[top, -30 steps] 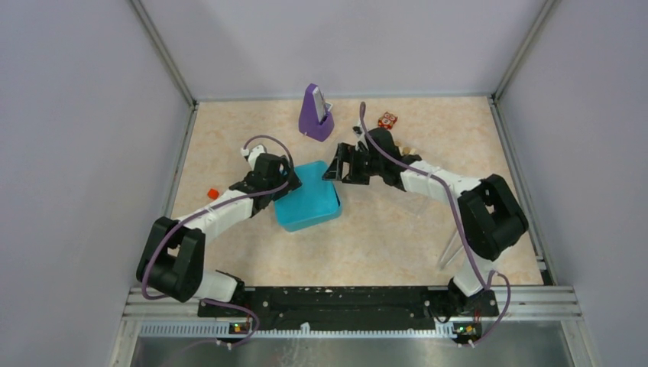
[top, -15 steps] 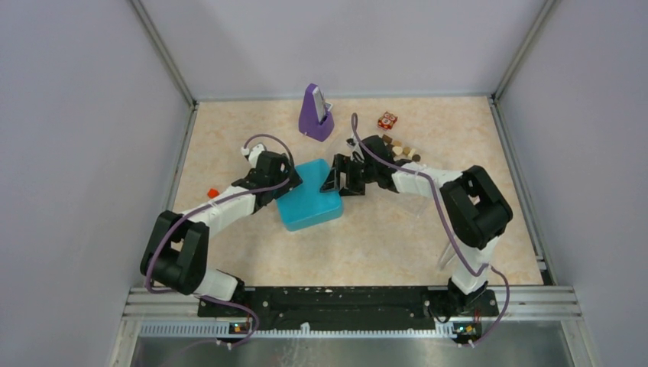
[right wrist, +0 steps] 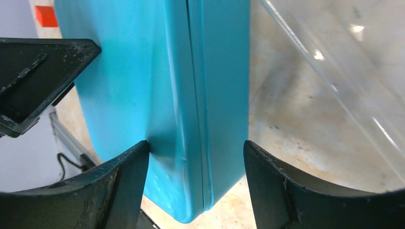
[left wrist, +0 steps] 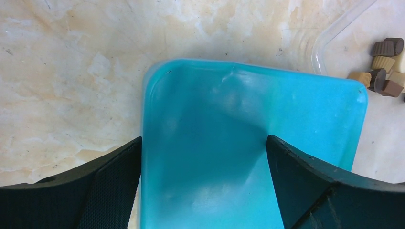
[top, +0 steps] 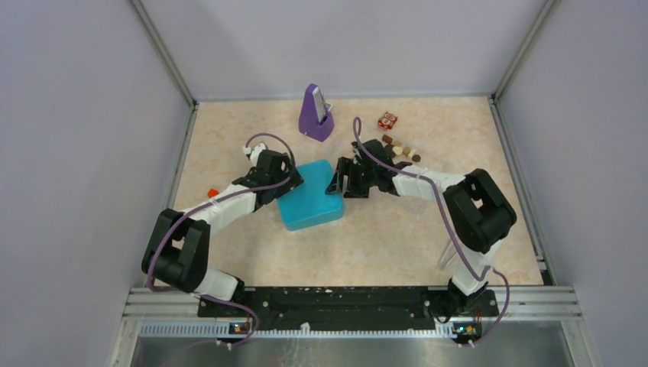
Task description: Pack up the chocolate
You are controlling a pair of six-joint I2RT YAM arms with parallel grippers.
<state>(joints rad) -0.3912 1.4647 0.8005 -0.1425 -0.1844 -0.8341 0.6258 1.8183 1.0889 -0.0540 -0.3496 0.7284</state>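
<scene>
Prep step, I judge: my right tool [right wrist: 196,143] is closing around the edge of the teal plastic box [top: 309,204], my left tool [left wrist: 203,140] straddles its other side, grip unclear, and the small brown-and-cream chocolate pieces [top: 401,151] lie loose on the tabletop [top: 397,229] beyond, so next I'd need the box opened.

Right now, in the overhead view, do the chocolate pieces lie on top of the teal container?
No, the chocolate pieces lie on the table near the patterned cube, apart from the teal container.
</scene>
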